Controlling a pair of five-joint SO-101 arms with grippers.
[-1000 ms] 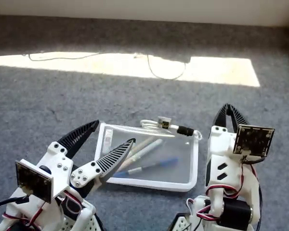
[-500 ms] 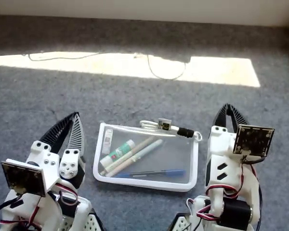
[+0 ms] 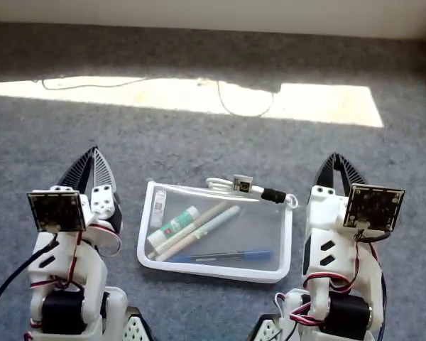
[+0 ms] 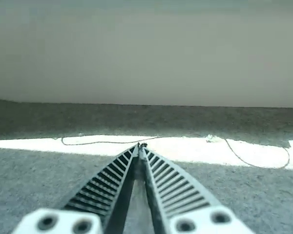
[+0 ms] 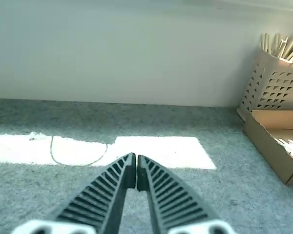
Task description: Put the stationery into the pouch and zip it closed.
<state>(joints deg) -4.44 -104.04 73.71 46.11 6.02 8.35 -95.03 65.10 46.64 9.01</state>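
The pouch (image 3: pixel 268 229), clear with a white edge, is seen lying flat on the grey worktop (image 3: pixel 199 142) between the two arms. Inside it, a tube with a green label (image 3: pixel 173 226), a wooden pencil (image 3: pixel 211 212), a white pen (image 3: pixel 222 216) and a blue pen (image 3: pixel 234 255) can be made out, together with a small white piece (image 3: pixel 159 205) at the end nearer the left arm. A white cord and a dark pull (image 3: pixel 272 192) are seen along the pouch's far edge; whether the zip is drawn fully shut cannot be told.

The left pincer (image 3: pixel 94 152) is held just beside the pouch's left end, apart from it, with its jaws pressed together and nothing gripped; in the left wrist view its tips (image 4: pixel 139 146) are seen meeting. The right pincer (image 3: pixel 336 155) is placed beside the pouch's right end, likewise closed tight on nothing, as confirmed in its own wrist view (image 5: pixel 136 156).

A sunlit strip (image 3: pixel 326 105) crossed by a thin cable (image 3: pixel 245 114) is seen farther off. A perforated holder of wooden sticks (image 5: pixel 277 78) and a cardboard box (image 5: pixel 273 148) are visible in the right wrist view
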